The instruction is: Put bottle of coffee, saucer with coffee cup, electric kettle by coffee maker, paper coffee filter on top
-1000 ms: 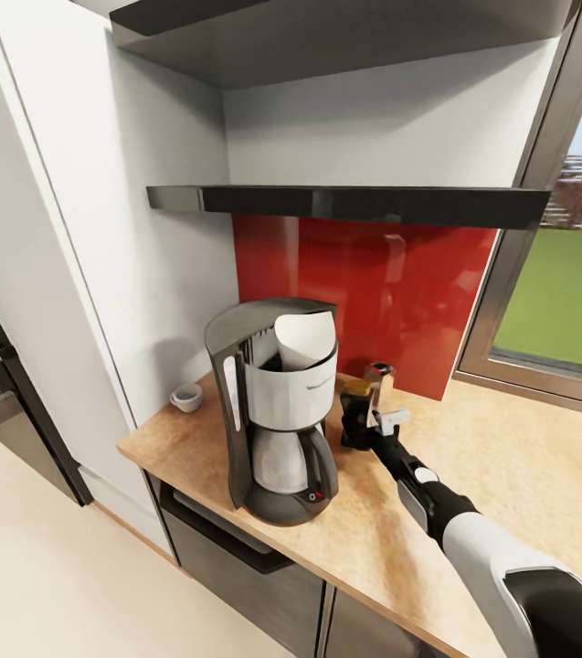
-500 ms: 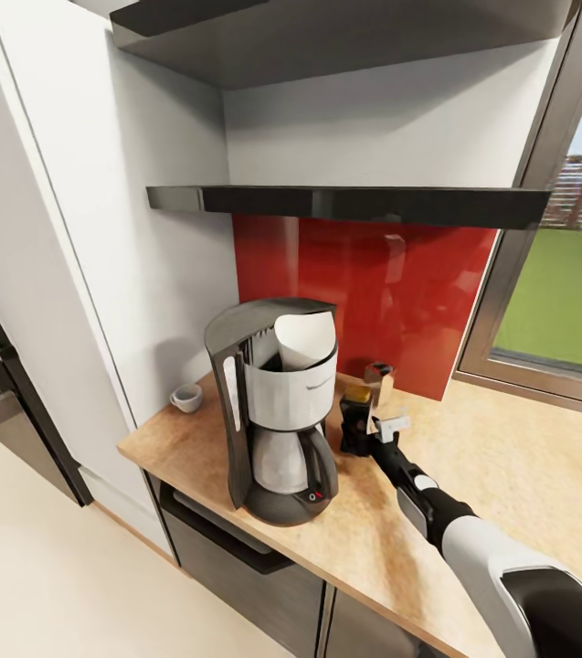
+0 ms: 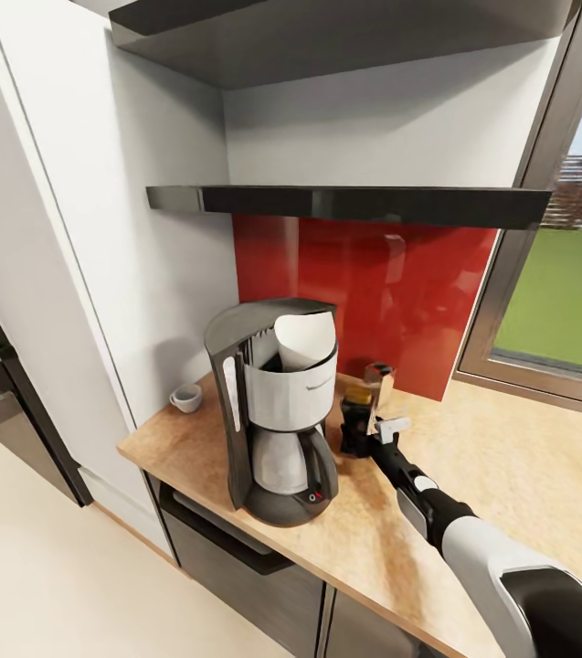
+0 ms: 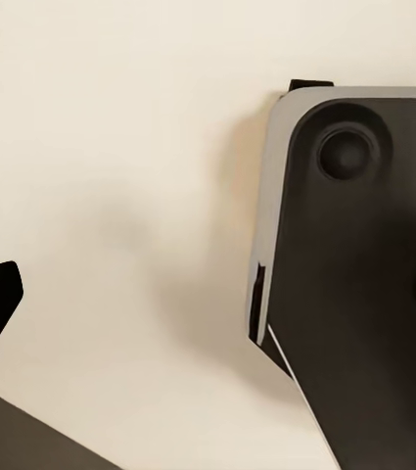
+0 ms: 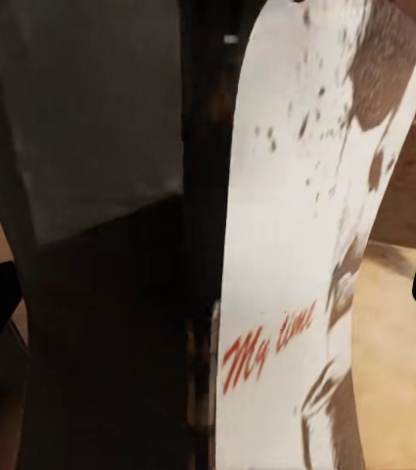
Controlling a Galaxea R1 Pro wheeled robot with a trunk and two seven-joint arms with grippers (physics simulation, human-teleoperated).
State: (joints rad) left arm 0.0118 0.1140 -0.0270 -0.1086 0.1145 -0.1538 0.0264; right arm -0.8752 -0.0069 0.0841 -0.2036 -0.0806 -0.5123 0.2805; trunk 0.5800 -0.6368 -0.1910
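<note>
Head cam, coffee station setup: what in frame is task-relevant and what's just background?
Task things:
coffee maker with paper filter on top
bottle of coffee, right beside the maker, at the right gripper
coffee cup, back left corner
kitchen countertop

Background:
black shelf
red backsplash
window

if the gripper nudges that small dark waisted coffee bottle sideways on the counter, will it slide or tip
The small dark waisted bottle of coffee stands upright and looks taller than wide, so a high nudge would probably tip it. Its rigid look suggests no flexing. The smooth wooden countertop might let a low push slide it.
</note>
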